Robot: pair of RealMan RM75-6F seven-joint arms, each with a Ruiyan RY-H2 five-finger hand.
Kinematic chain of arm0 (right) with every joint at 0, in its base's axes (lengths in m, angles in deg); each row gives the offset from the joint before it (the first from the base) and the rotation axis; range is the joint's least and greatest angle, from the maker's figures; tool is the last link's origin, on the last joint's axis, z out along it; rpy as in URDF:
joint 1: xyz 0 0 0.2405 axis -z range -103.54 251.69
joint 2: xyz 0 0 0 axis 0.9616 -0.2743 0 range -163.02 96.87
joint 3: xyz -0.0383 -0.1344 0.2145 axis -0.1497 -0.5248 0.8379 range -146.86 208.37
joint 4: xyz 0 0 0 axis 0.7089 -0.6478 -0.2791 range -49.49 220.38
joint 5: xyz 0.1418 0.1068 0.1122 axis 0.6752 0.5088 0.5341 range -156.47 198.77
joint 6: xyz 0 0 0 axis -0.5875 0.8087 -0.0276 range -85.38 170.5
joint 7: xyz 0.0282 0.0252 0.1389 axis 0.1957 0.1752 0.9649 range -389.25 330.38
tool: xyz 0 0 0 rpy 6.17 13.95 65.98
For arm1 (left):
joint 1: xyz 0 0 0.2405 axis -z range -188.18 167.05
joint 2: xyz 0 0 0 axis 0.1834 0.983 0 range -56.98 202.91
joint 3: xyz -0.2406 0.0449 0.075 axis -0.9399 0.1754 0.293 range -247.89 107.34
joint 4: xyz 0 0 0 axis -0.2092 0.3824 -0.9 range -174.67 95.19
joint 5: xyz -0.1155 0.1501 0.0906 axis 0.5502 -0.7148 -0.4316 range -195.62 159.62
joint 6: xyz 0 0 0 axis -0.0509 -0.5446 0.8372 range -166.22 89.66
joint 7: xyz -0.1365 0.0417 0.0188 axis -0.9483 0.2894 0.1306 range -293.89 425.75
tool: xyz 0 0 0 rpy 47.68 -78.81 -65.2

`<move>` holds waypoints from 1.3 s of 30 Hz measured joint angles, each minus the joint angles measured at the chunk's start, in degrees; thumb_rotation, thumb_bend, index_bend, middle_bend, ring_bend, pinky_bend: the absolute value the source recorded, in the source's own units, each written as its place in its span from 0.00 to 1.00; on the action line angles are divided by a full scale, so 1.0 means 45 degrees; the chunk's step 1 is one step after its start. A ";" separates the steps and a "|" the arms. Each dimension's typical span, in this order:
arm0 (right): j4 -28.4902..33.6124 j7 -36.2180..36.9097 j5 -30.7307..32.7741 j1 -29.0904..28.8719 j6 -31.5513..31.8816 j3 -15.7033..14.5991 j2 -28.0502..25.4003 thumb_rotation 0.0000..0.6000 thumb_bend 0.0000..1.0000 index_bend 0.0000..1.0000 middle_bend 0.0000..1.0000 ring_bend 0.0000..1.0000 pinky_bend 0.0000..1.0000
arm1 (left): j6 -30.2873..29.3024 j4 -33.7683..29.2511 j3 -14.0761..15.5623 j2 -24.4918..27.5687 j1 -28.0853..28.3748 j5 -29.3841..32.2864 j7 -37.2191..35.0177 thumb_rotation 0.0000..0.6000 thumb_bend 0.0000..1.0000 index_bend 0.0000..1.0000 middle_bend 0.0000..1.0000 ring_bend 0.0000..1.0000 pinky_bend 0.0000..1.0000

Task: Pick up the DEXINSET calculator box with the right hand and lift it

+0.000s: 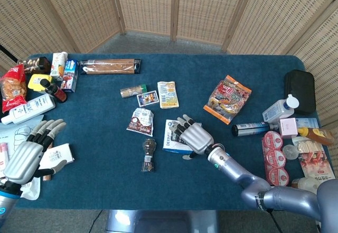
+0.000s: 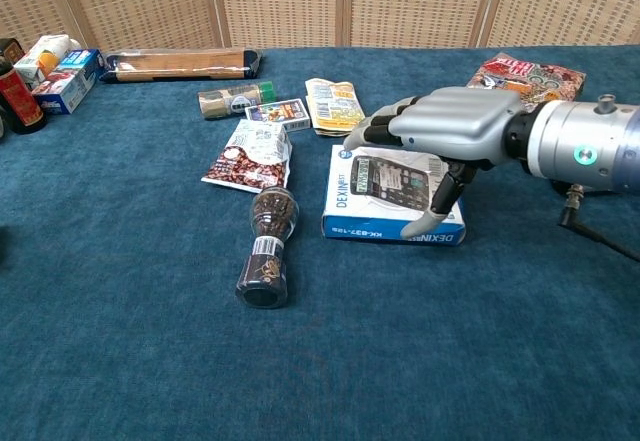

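Note:
The DEXINSET calculator box (image 2: 352, 201), white and blue with a calculator pictured on top, lies flat on the blue tablecloth (image 2: 120, 291) near the middle. My right hand (image 2: 445, 126) hovers over its right half, palm down. The fingers (image 2: 385, 129) stretch past the far edge, and the thumb reaches down to the box's near edge. From the head view the box (image 1: 170, 136) shows to the left of the right hand (image 1: 194, 136). At the table's left edge my left hand (image 1: 26, 159) stays spread and holds nothing.
A pepper grinder (image 2: 266, 248) lies just left of the box, with a coffee packet (image 2: 250, 154) beyond it. An orange snack bag (image 2: 520, 86) sits at the far right. A dark can (image 1: 251, 129) and many small goods crowd the right edge (image 1: 296, 148). Bottles and boxes line the left edge (image 1: 37, 93).

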State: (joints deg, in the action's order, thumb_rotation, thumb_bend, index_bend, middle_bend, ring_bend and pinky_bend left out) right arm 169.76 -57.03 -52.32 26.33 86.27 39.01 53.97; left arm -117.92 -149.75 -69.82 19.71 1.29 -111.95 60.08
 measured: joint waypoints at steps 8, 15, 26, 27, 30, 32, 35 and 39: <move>-0.0254 -0.0705 0.1948 -0.0682 -0.0691 0.0293 0.0328 0.68 0.10 0.00 0.00 0.00 0.00 | -0.0073 0.0135 0.0035 0.0019 -0.0055 -0.0021 -0.0173 1.00 0.30 0.00 0.00 0.00 0.00; -0.1232 -0.0890 0.3354 -0.1291 -0.1211 0.0268 0.0838 0.68 0.10 0.00 0.00 0.00 0.00 | -0.0074 0.0152 0.0034 0.0038 -0.0051 -0.0026 -0.0225 1.00 0.30 0.00 0.00 0.00 0.00; -0.1895 0.0497 0.2870 -0.1459 -0.1294 0.0106 0.1086 1.00 0.25 0.00 0.19 0.57 0.63 | -0.0231 0.0178 0.0018 0.0004 -0.0111 -0.0080 -0.0289 1.00 0.30 0.00 0.00 0.00 0.00; -0.1896 0.0739 0.2662 -0.1419 -0.1252 0.0076 0.1079 1.00 0.25 0.00 0.25 0.63 0.68 | -0.0211 0.0179 0.0015 -0.0009 -0.0091 -0.0107 -0.0284 1.00 0.30 0.00 0.00 0.00 0.00; -0.1943 0.1348 0.2310 -0.1332 -0.1197 0.0019 0.1066 1.00 0.25 0.00 0.32 0.75 0.77 | -0.0152 0.0175 0.0004 -0.0046 -0.0039 -0.0140 -0.0276 1.00 0.30 0.00 0.00 0.00 0.00; -0.2006 0.1699 0.2090 -0.1289 -0.1168 -0.0004 0.1065 1.00 0.25 0.00 0.37 0.81 0.79 | -0.0135 0.0173 0.0000 -0.0047 -0.0026 -0.0133 -0.0273 1.00 0.30 0.00 0.00 0.00 0.00; -0.2110 0.2249 0.1719 -0.1218 -0.1089 -0.0029 0.1065 1.00 0.25 0.00 0.40 0.85 0.81 | -0.0162 0.0183 -0.0005 -0.0048 -0.0040 -0.0110 -0.0299 1.00 0.30 0.00 0.00 0.00 0.00; -0.2083 0.2858 0.1305 -0.1085 -0.0840 -0.0031 0.0935 1.00 0.25 0.00 0.41 0.86 0.81 | -0.0183 0.0218 0.0020 -0.0044 -0.0074 -0.0091 -0.0322 1.00 0.30 0.00 0.00 0.00 0.00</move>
State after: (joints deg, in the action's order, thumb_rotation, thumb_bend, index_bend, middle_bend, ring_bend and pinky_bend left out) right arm 160.38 -44.17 -46.45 21.44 82.49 38.87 58.18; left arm -118.74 -148.77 -69.73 19.51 0.96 -112.36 58.63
